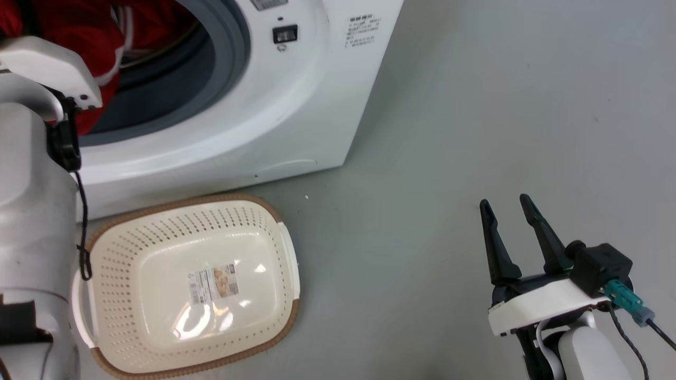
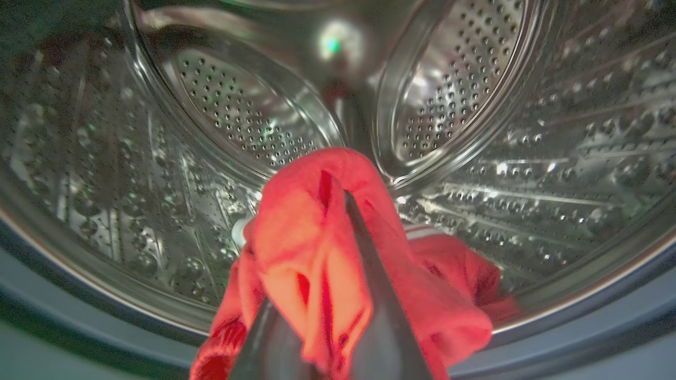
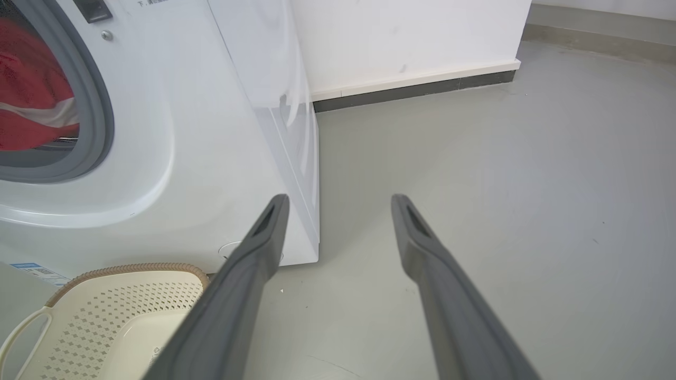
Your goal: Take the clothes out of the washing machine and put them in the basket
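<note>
Grey floor (image 1: pixel 475 132) carries the whole scene, smooth and matt. Nearest the robot, at the lower right of the head view, the right end effector (image 1: pixel 503 200) hovers over that floor with its two dark fingers spread well apart and nothing between them (the right wrist view shows the same wide gap). At the lower left, the pale left forearm (image 1: pixel 31 211) rises beside the basket (image 1: pixel 132 232). The basket sits upright on the floor just in front of the washing machine (image 1: pixel 296 116), with a paper label (image 1: pixel 214 284) on its cream bottom. Beyond it, the left arm reaches into the machine's porthole, which is ringed by the grey rubber seal (image 1: pixel 232 58). Deeper still, inside the perforated steel drum (image 2: pixel 237 111), the left end effector (image 2: pixel 330 221) is clamped on a fold of the clothes (image 2: pixel 306 253). The red fabric is bunched over its fingers and raised above the drum's lower wall, and more red cloth with a white stripe trails down behind it.
</note>
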Robot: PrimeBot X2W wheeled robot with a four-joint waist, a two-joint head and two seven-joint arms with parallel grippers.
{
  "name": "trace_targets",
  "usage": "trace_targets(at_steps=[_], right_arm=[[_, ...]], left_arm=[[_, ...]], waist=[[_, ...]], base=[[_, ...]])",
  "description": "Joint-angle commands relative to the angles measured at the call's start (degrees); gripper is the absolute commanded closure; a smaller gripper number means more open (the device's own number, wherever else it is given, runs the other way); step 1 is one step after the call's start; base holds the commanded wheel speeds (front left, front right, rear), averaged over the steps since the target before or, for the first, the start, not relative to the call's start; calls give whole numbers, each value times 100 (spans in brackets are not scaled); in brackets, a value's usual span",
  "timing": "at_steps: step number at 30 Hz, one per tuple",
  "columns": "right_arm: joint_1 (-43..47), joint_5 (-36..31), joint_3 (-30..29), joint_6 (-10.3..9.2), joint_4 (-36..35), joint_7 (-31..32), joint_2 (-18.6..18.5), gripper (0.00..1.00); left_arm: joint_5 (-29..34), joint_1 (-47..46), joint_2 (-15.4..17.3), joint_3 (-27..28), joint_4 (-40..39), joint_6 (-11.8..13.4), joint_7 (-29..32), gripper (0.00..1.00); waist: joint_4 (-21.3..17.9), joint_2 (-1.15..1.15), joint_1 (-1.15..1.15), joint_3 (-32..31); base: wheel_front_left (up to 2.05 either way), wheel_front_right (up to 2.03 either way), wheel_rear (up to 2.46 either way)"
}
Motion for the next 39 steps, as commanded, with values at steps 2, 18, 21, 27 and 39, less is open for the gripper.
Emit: trace_targets(at_steps=[2,18,21,27,39], right_arm=[[168,-47,-78,-4,-8,69,0,0],[801,-192,-298,-4,-365,459,1,0],[924,-206,-325,-4,-462,525,0,0],[1124,-252,-377,-4,-664,653,1,0],[1353,-300,-395,-4,-990,850,1,0]], left_arm=[[-27,531,-95,121,-552,50,-40,100],[100,2687,-647,540,-2650,-146,-32,100],[154,3053,-797,560,-3063,-145,-32,100],[193,3790,-1067,544,-3925,-195,-32,100],[116,5468,-1408,347,-5087,-1,255,100]], waist=[[208,0,1,-549],[628,0,1,-1612],[718,0,1,-1759],[919,0,1,-1971],[1177,0,1,-2021]], base=[[0,0,0],[0,0,0],[0,0,0],[0,0,0],[0,0,0]])
